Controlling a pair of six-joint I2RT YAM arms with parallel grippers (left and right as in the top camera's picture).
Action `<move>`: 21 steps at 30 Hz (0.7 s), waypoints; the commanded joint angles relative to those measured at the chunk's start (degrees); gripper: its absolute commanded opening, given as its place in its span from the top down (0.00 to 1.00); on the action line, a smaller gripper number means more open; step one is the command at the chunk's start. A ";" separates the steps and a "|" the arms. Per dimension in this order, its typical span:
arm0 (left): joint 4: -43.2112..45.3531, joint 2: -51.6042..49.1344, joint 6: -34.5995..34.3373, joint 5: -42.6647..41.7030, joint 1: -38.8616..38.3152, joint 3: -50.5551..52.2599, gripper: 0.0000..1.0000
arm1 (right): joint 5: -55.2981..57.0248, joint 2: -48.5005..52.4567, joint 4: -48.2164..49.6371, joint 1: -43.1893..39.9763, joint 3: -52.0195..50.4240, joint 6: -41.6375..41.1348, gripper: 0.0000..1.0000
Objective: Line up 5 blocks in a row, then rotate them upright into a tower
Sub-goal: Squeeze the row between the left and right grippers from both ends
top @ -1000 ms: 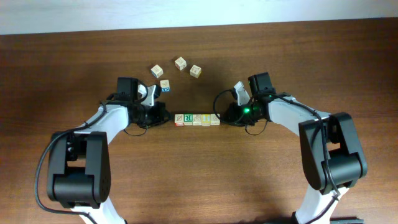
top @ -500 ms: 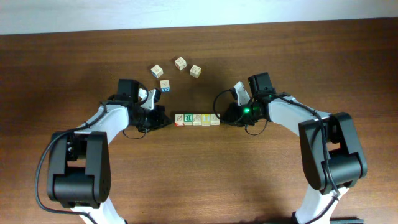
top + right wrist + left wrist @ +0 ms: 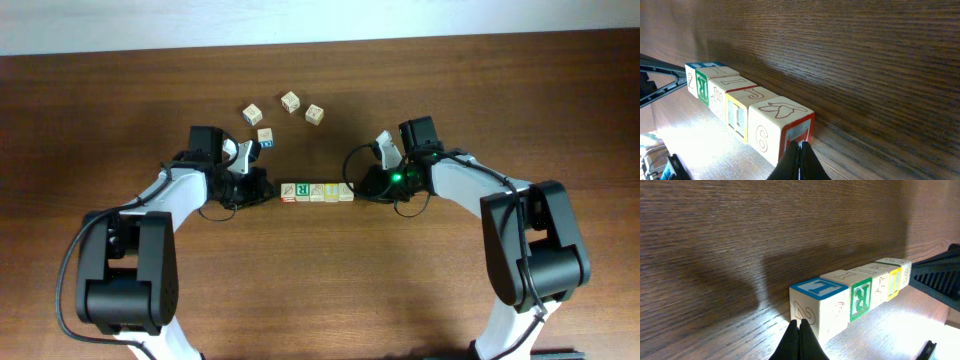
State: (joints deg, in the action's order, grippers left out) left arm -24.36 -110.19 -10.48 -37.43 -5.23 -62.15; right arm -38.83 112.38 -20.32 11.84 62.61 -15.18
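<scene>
Five blocks [image 3: 317, 191] lie in a tight row at the table's middle. The green "R" block [image 3: 301, 190] is second from the left and the yellow-faced one [image 3: 331, 191] is fourth. My left gripper [image 3: 272, 190] is shut, its tips against the left end block, which has a blue "T" on one side. My right gripper [image 3: 358, 188] is shut too, its tips [image 3: 800, 149] touching the red-bordered end face of the right end block [image 3: 777, 125]. Neither gripper holds anything. The left wrist view shows the "R" [image 3: 860, 297] and the left gripper [image 3: 800, 327].
Loose cubes lie behind the row: one [image 3: 252, 114], another [image 3: 290, 101], a third [image 3: 314, 114], and one with blue marks [image 3: 265, 137] close to my left wrist. The table's far edge [image 3: 320, 44] runs along the top.
My left gripper edged right toward the row's left end, then eased back slightly. The right arm and the row of blocks have not visibly moved.
</scene>
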 commanded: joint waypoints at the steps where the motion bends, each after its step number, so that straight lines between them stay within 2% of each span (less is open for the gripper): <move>1: 0.13 0.28 1.18 -2.47 0.00 -0.79 1.00 | -0.37 0.50 0.00 0.55 -0.48 0.35 0.96; 21: 0.07 0.28 1.14 -1.79 -0.02 -0.79 1.00 | -1.22 0.50 0.00 0.55 -0.48 0.33 0.96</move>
State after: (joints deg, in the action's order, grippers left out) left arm -24.38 -110.19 -10.31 -38.61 -5.23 -62.15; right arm -38.87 112.38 -20.32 11.84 62.61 -15.20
